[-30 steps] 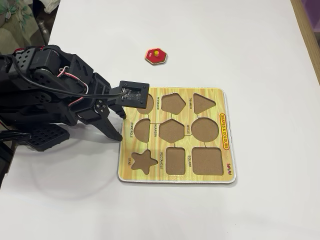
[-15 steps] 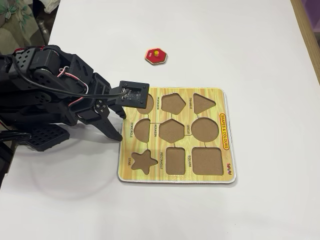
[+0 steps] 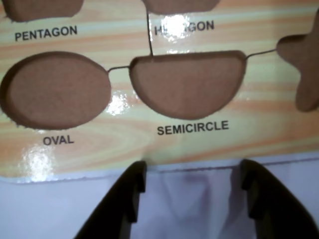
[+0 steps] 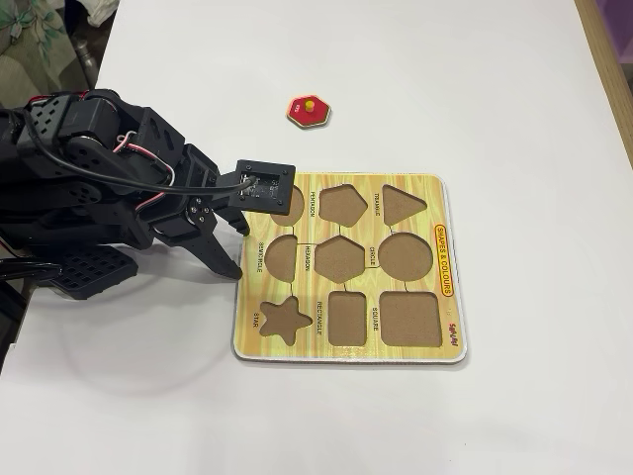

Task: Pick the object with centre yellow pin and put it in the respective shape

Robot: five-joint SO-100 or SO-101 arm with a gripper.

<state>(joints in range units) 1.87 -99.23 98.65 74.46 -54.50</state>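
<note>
The object with centre yellow pin (image 4: pixel 310 110), a small red hexagon, lies on the white table beyond the board in the fixed view, far from the arm. It is out of the wrist view. The yellow puzzle board (image 4: pixel 305 342) holds the hexagon recess (image 4: pixel 339 259) in its middle. In the wrist view only the bottom edge of that recess (image 3: pixel 179 5) shows, above its glare-washed label. My gripper (image 4: pixel 237 249) hovers at the board's left edge, open with nothing between its fingers. The wrist view shows the gripper (image 3: pixel 194 172) over white table just short of the board (image 3: pixel 124 147).
The black arm and its base (image 4: pixel 79 198) fill the left side. A camera plate (image 4: pixel 265 186) overhangs the oval recess. The semicircle recess (image 3: pixel 187 82), oval recess (image 3: pixel 55 89) and star recess (image 3: pixel 304 69) lie closest to the gripper. Table edges run at the upper left and right.
</note>
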